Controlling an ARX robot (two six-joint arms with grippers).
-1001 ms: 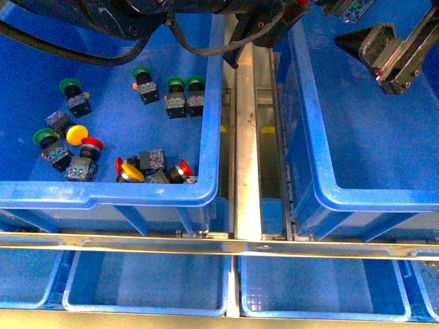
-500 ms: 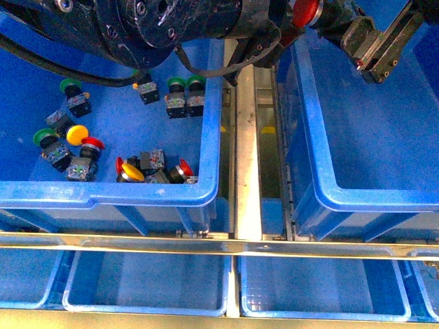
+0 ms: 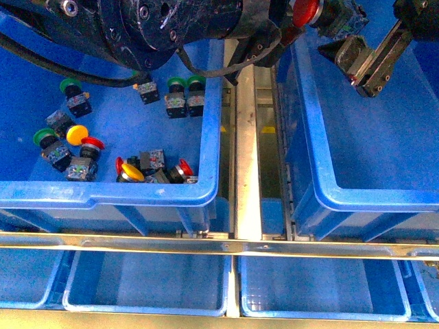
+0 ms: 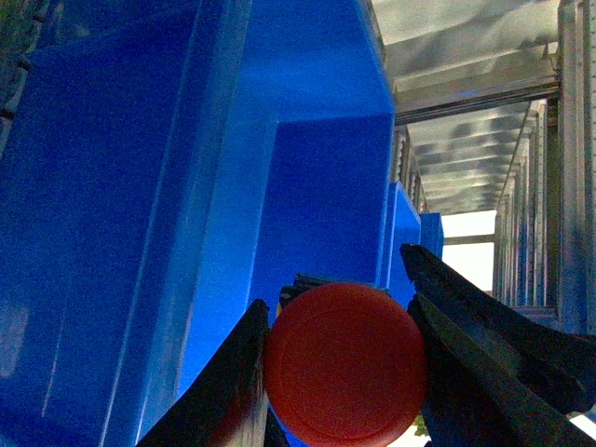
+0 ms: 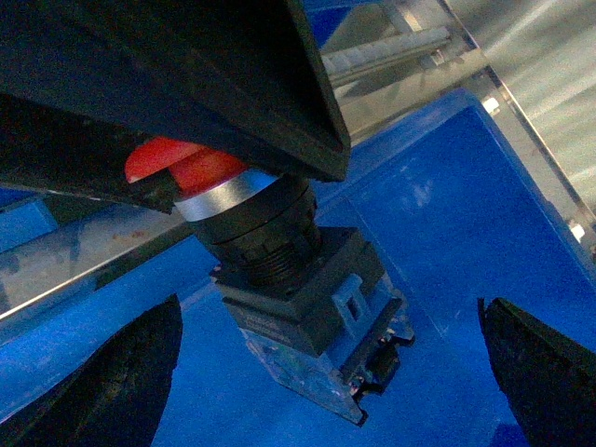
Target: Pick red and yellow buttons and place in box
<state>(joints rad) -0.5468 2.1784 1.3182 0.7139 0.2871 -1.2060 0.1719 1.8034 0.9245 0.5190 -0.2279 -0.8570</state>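
My left gripper (image 3: 300, 20) is shut on a red button (image 3: 306, 9), held high over the far left corner of the box (image 3: 322, 179), the deep blue crate on the right. In the left wrist view the red cap (image 4: 345, 365) sits clamped between the dark fingers (image 4: 233, 372). My right gripper (image 3: 357, 63) hangs open close beside it over the box; its wrist view shows the button's black body (image 5: 303, 317) between its spread fingers (image 5: 126, 372). More red buttons (image 3: 92, 143) and yellow buttons (image 3: 77, 134) lie in the left crate (image 3: 103, 194).
Green-capped buttons (image 3: 176, 83) lie scattered among the others in the left crate. A metal rail (image 3: 247, 171) runs between the two crates. Shallow blue trays (image 3: 147, 288) sit below along the near edge. The left arm's dark bulk (image 3: 158, 27) hangs over the left crate's far side.
My left arm has moved only slightly, keeping the red button over the box. The right gripper has shifted left and slightly down toward it.
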